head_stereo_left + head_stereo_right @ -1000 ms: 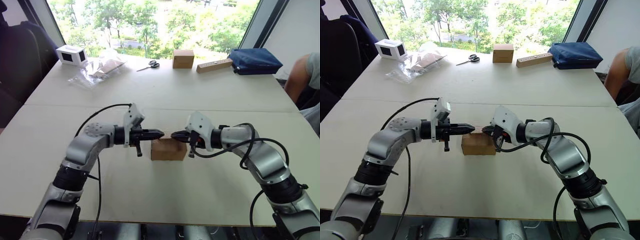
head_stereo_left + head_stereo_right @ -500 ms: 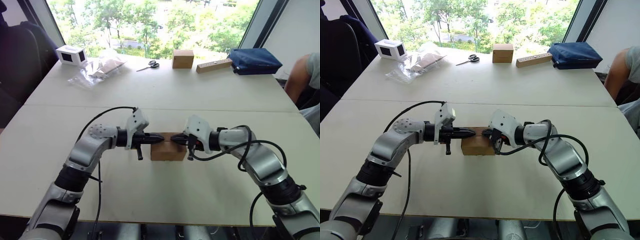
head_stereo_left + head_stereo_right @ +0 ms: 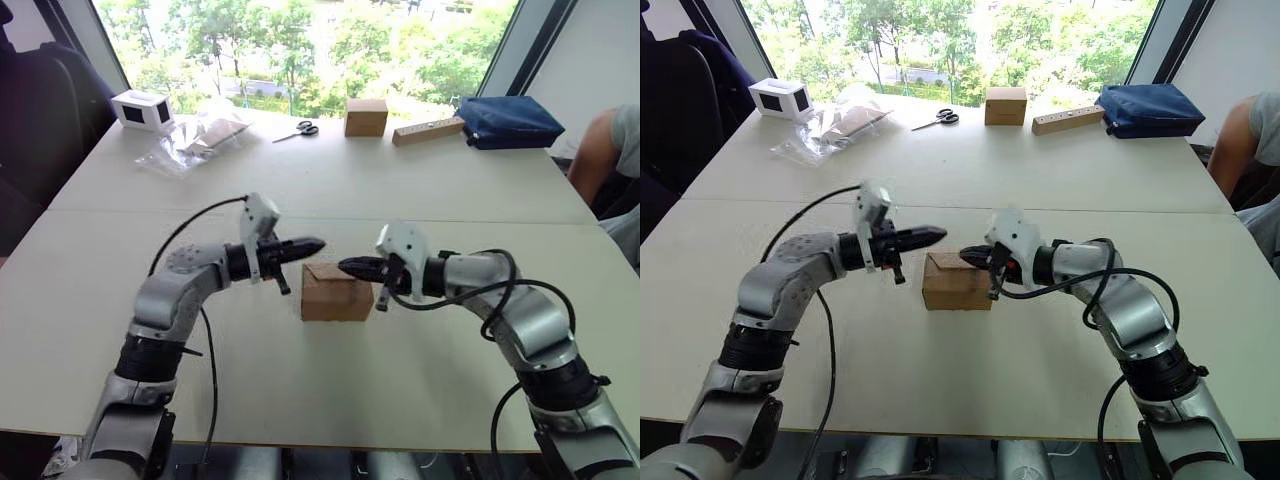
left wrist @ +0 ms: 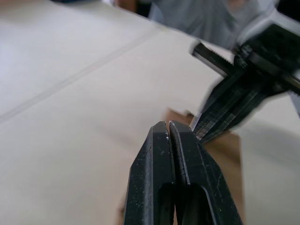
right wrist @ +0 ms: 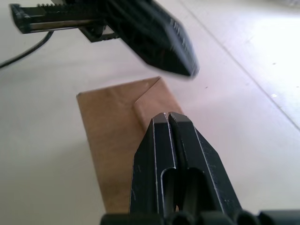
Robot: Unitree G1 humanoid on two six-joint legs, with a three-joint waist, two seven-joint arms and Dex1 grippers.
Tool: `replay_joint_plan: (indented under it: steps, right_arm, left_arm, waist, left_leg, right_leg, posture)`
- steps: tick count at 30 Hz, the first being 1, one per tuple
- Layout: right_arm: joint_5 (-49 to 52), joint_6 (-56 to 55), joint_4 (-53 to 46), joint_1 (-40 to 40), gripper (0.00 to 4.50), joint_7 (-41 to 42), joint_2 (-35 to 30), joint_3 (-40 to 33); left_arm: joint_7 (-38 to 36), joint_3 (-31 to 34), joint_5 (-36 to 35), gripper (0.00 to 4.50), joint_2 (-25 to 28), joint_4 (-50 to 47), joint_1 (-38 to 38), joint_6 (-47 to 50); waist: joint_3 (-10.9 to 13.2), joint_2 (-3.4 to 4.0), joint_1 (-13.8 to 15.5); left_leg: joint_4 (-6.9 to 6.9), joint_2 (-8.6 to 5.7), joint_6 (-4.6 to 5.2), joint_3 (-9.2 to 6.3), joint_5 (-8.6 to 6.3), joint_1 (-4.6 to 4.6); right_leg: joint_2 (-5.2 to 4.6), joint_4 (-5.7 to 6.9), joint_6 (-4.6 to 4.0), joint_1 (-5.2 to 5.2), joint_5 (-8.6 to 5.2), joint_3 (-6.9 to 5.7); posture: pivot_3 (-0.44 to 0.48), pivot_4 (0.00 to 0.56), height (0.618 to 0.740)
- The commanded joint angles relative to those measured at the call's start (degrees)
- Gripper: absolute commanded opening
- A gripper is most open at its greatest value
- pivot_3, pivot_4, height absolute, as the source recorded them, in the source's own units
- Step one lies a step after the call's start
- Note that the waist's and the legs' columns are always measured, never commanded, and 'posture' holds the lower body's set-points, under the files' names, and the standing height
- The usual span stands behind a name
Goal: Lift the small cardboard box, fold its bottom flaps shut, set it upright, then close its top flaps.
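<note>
Between the closed, empty left gripper (image 3: 318, 242) and right gripper (image 3: 344, 266), the small cardboard box (image 3: 337, 292) looks light, stiff, best squeezed by its left and right ends.

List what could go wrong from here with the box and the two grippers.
1. The left gripper and right gripper, both shut, point tip to tip above the small cardboard box; they could collide.
2. The top flaps lie flat but nothing holds them, so they may spring open.
3. The box stands unheld on the table; a sideways nudge could slide it.
</note>
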Motion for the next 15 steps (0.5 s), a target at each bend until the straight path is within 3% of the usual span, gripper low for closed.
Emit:
replay_joint_plan:
  steps: [1,6,15]
  right_arm:
    - [5.41,0.67,-3.84,1.23,0.0,-2.12,1.71,-6.65]
    - [19.72,10.57,-11.98,6.53,0.0,-4.87,1.36,-17.49]
    - [36.32,22.6,-21.5,29.39,0.0,-2.0,-10.6,-27.76]
  left_arm:
    - [-0.61,2.91,-4.46,0.07,4.3,-5.25,1.6,5.53]
    - [0.18,9.2,-10.54,0.07,12.55,-13.04,9.45,13.87]
    - [-5.25,17.45,-15.53,0.07,25.68,-27.4,32.47,16.64]
  waist:
    - [0.0,0.0,-0.03]
    - [0.0,0.01,-0.14]
    - [0.0,0.0,0.08]
  left_leg:
    - [0.0,0.0,0.0,0.01,0.0,0.01]
    - [-0.05,0.04,-0.01,0.02,0.0,0.01]
    - [-0.05,0.02,0.02,0.07,-0.04,0.1]
  right_leg:
    - [0.0,0.01,0.0,0.0,0.0,0.0]
    - [0.01,0.0,-0.01,-0.01,0.0,0.01]
    - [-0.15,-0.07,-0.25,0.08,-0.14,0.01]
  posture:
    - [0.0,0.15,0.74]
    - [0.0,0.15,0.74]
    - [0.0,0.15,0.74]
